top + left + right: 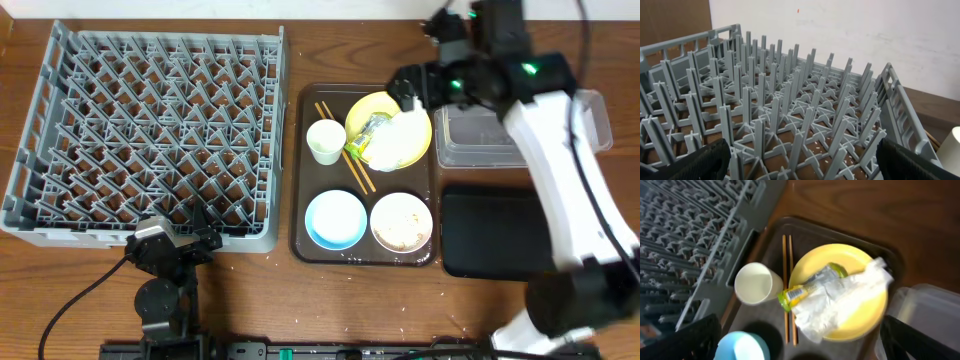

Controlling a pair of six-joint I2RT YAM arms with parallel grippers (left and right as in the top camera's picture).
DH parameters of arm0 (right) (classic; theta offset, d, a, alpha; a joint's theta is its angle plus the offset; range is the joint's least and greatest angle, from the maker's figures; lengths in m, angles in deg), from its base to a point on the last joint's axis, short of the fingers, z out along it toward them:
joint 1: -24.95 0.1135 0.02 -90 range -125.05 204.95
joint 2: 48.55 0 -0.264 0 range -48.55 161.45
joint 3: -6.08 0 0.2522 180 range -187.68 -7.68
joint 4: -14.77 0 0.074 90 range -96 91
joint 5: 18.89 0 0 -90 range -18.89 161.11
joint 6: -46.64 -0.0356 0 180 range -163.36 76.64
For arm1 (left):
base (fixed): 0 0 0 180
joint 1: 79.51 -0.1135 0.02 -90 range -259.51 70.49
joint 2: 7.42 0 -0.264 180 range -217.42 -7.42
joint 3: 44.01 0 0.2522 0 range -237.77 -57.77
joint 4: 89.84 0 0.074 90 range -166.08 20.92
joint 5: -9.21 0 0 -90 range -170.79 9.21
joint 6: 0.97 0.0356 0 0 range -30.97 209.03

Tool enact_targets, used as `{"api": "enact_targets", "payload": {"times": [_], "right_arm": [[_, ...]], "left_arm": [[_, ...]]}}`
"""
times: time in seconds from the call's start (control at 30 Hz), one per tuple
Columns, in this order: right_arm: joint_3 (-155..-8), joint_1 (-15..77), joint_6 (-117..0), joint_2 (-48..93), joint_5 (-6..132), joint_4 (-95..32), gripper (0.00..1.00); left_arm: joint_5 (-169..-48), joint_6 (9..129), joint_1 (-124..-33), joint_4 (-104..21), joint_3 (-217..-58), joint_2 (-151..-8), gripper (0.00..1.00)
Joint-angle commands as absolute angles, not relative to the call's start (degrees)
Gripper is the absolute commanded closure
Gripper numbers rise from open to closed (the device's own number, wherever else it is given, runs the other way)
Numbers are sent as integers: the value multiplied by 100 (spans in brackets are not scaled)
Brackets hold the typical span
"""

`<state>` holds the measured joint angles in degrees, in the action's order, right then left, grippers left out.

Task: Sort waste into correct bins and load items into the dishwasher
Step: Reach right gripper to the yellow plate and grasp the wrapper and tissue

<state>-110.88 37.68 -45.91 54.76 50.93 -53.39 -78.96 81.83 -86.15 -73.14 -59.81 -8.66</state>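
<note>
The grey dish rack [150,130] fills the left of the table and the left wrist view [790,100]. The brown tray holds a yellow plate [372,108] with a green-yellow wrapper [372,130] and crumpled white paper [395,145], a white cup [326,140], two chopsticks [345,150], a light-blue bowl [335,219] and a white bowl [401,221] with rice scraps. The clear tub [480,135] and black tray [495,230] lie at right. My right gripper [800,340] is open above the plate [860,310], wrapper [795,294] and paper [840,297]. My left gripper [800,160] is open at the rack's near edge.
The brown serving tray [305,170] lies between the rack and the bins. In the right wrist view the cup [754,283], chopsticks [786,265] and blue bowl [742,347] show beside the plate. My right arm reaches over the clear tub.
</note>
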Motion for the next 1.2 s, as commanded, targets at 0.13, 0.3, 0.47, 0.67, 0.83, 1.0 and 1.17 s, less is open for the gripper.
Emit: {"api": "enact_targets", "payload": {"times": [0.13,0.3,0.47,0.67,0.83,1.0,1.17], "right_arm": [[-11359,3858,-5305,6501,3987,-5085,1],[-11357,4059,-7259,6923,5510,-5400,2],[-11357,4500,-8883,7194,7355,-5675,8],[-11357,4868,-9511,7603,8249,-5555,17],[-11354,4902,-9519,7987,8321,-5483,18],[-11354,4892,-9371,8317,8302,-5341,26],[-11354,4905,-9207,8484,8155,-5321,73]], "left_arm": [[-7864,8259,-8597,-7211,-5800,-853,7],[-7864,8259,-8597,-7211,-5800,-853,7],[-7864,8259,-8597,-7211,-5800,-853,7],[-7864,8259,-8597,-7211,-5800,-853,7],[-7864,8259,-8597,-7211,-5800,-853,7],[-7864,8259,-8597,-7211,-5800,-853,7],[-7864,8259,-8597,-7211,-5800,-853,7]]}}
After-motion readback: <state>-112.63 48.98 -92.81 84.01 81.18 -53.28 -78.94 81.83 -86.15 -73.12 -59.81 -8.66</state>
